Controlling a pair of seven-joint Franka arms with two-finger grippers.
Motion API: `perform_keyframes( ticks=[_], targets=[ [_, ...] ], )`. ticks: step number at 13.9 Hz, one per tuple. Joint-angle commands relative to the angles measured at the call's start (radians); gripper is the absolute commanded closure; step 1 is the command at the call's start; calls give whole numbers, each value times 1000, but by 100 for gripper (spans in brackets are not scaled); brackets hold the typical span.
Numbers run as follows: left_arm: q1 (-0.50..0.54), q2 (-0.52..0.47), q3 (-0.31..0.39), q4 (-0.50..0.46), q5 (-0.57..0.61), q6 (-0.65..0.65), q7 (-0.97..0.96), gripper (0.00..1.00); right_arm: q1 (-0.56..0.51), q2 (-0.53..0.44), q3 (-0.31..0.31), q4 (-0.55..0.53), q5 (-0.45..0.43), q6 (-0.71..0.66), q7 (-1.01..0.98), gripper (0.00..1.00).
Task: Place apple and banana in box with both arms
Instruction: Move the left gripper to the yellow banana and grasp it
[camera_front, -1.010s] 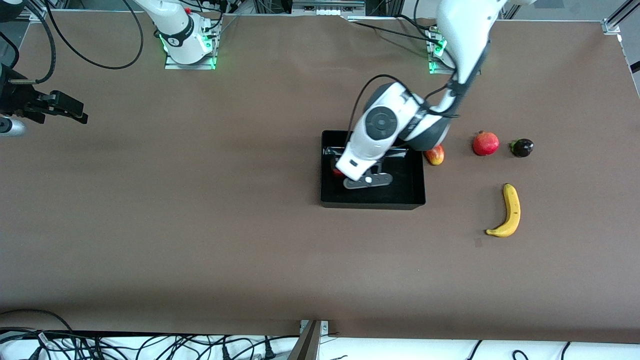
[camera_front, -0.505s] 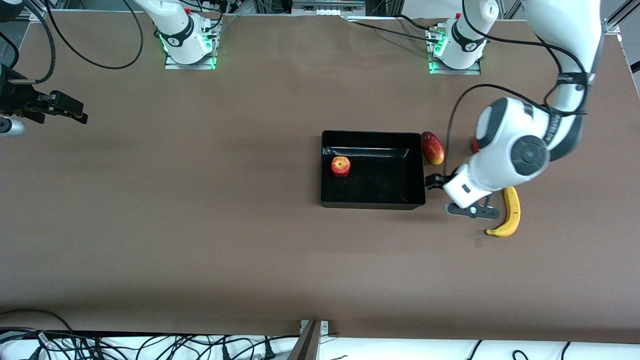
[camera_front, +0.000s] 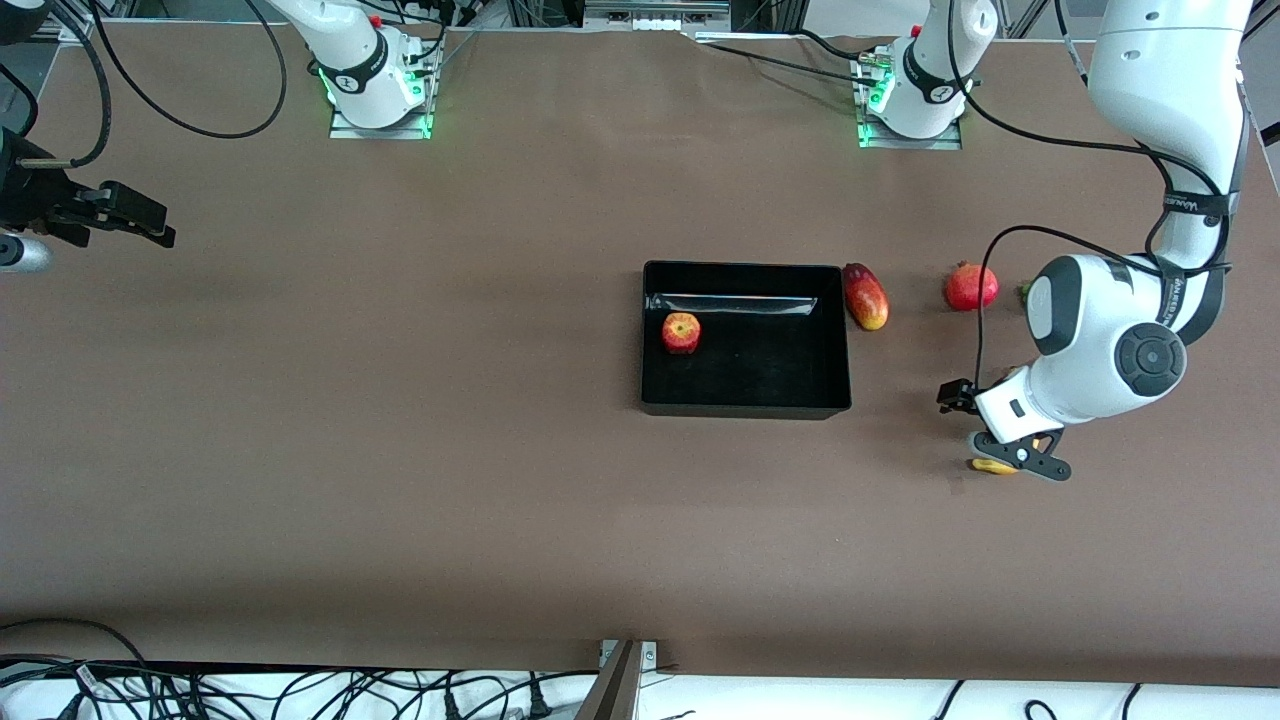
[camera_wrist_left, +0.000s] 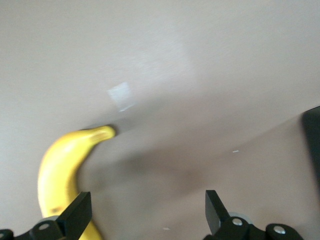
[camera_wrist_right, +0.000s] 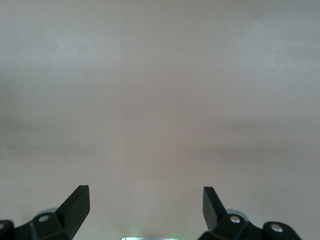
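Note:
The apple (camera_front: 681, 332) lies inside the black box (camera_front: 745, 408), in the part toward the right arm's end. The yellow banana (camera_wrist_left: 60, 172) lies on the table, off the box toward the left arm's end. In the front view only its tip (camera_front: 990, 466) shows under the hand. My left gripper (camera_front: 1018, 455) hovers open over the banana. In the left wrist view (camera_wrist_left: 145, 215) the fruit lies by one finger (camera_wrist_left: 77, 215), with bare table between the jaws. My right gripper (camera_front: 135, 220) waits open over bare table at the right arm's end (camera_wrist_right: 145, 207).
A red-yellow mango (camera_front: 866, 296) lies against the box's outer wall. A red pomegranate (camera_front: 971, 286) sits farther toward the left arm's end, with a dark fruit (camera_front: 1024, 292) half hidden by the left arm. A box corner (camera_wrist_left: 313, 145) shows in the left wrist view.
The left arm swung out of the box, leaving the apple inside, and came over the banana, now covering most of it. The right arm has not moved.

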Motion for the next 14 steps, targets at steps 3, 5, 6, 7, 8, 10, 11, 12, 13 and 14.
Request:
perform_keyframes(
  ticks=[3,5,6,7,8,10,11,12,13,14],
  targets=[
    [-3,44,55,-5,106,102,66,0,-13,-4,7,6,18,-12,9,0],
    [0,73,78,-6,106,148,123,0,-13,-4,7,6,18,-12,9,0],
    [2,82,83,-9,106,162,133,0,-13,-4,7,6,18,-12,9,0],
    [5,87,89,-12,106,167,141,0,-13,-4,7,6,18,-14,9,0],
    [6,93,90,-14,106,167,150,0,-13,-4,7,6,18,-12,9,0],
    [20,99,93,-25,105,168,163,0,-13,-4,7,6,18,-12,7,0],
    [23,104,93,-25,105,168,163,0,-13,-4,7,6,18,-12,7,0],
    [29,116,95,-25,105,170,163,0,-13,-4,7,6,18,-12,9,0],
    [31,125,98,-25,103,176,167,0,-13,-4,7,6,18,-12,9,0],
    [32,138,99,-26,101,199,176,0,-13,-4,7,6,18,-12,9,0]
  ],
)
